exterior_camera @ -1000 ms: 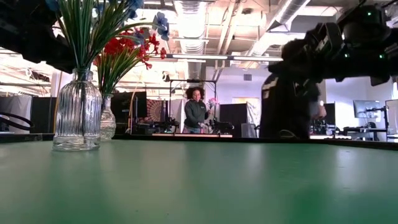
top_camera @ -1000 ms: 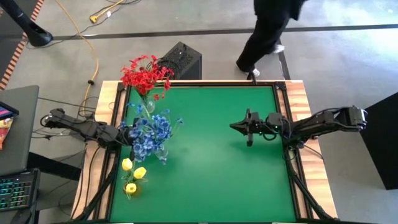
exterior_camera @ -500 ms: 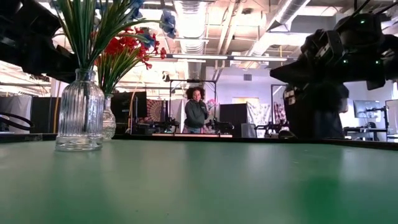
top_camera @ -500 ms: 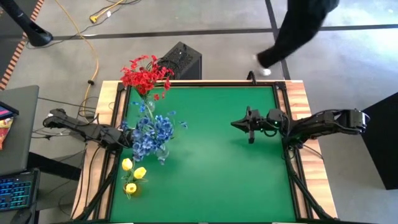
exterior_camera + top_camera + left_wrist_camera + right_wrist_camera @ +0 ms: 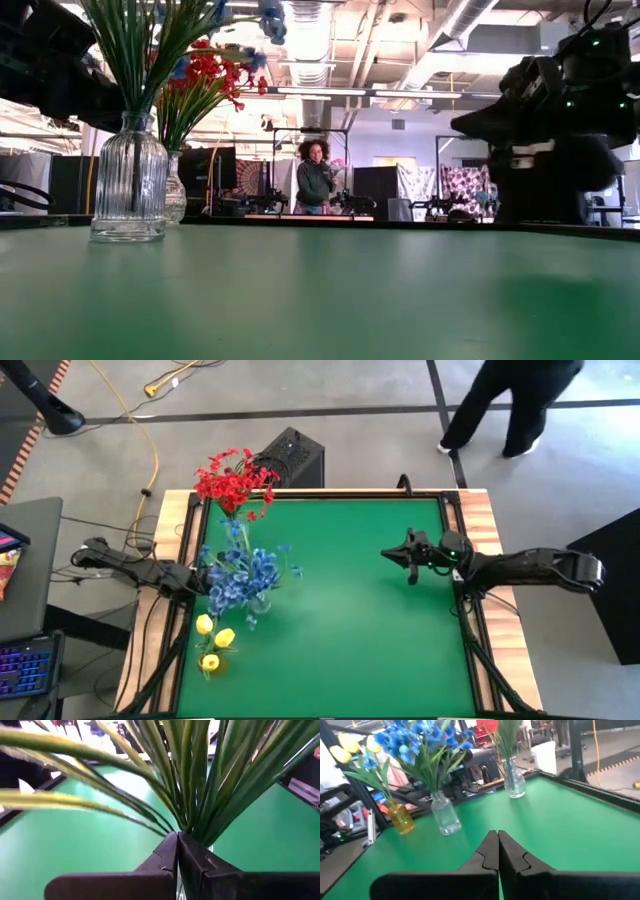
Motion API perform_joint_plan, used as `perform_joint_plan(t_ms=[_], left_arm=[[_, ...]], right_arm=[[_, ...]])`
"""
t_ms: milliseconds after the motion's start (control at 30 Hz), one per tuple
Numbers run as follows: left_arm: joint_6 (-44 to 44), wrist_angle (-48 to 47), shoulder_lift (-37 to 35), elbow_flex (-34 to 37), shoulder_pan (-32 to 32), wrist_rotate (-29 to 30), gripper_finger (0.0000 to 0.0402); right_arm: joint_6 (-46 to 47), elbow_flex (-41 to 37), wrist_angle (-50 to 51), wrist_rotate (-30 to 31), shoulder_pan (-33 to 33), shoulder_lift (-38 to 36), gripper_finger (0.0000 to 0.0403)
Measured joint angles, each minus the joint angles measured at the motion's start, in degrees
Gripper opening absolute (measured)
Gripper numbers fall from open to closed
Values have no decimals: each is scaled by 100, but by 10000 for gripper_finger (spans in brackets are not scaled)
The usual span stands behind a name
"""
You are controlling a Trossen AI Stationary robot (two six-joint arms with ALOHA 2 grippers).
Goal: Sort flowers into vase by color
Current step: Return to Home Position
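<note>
Three vases stand along the table's left side. Red flowers (image 5: 232,482) fill the far one (image 5: 514,782). Blue flowers (image 5: 240,572) stand in the ribbed clear vase (image 5: 127,180). Yellow tulips (image 5: 212,642) are in an amber vase (image 5: 402,817) nearest the front. My left gripper (image 5: 198,577) is shut, level, at the blue flowers' green stems (image 5: 190,795) just above the vase's neck. My right gripper (image 5: 386,553) is shut and hangs above the table's right half, pointing at the vases, with nothing between its fingers. My left gripper's shut fingertips (image 5: 170,842) come level from the table's left edge and stand right at the bundle of green stems (image 5: 186,826) where it leaves the vase. Whether they touch the stems I cannot tell.
The green mat (image 5: 340,630) lies bare between the vases and my right gripper. A black box (image 5: 290,455) sits on the floor beyond the far edge, where a person (image 5: 510,405) walks past. Another person (image 5: 315,180) stands far back in the room.
My right gripper has moved toward the table's right edge and slightly toward the far edge, staying shut. My left gripper has sunk a little beside the blue flowers, whose blossoms have shifted slightly. The person beyond the far edge has walked to the right.
</note>
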State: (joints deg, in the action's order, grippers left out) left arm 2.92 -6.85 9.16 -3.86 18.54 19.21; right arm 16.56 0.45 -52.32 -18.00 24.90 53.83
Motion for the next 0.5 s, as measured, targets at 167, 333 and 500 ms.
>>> perform_joint_plan(t_ms=[167, 333, 500], left_arm=[[-32, -21, -230, 0, -4, -38, 0], [-31, -26, -294, 0, -4, -75, 0], [-106, -26, -294, 0, -6, -71, 0]], right_arm=[[-188, 0, 1000, 147, 1, -787, 21], [-291, -2, 2308, 605, 3, -1763, 21], [-335, -2, 3308, 844, -3, -2773, 21]])
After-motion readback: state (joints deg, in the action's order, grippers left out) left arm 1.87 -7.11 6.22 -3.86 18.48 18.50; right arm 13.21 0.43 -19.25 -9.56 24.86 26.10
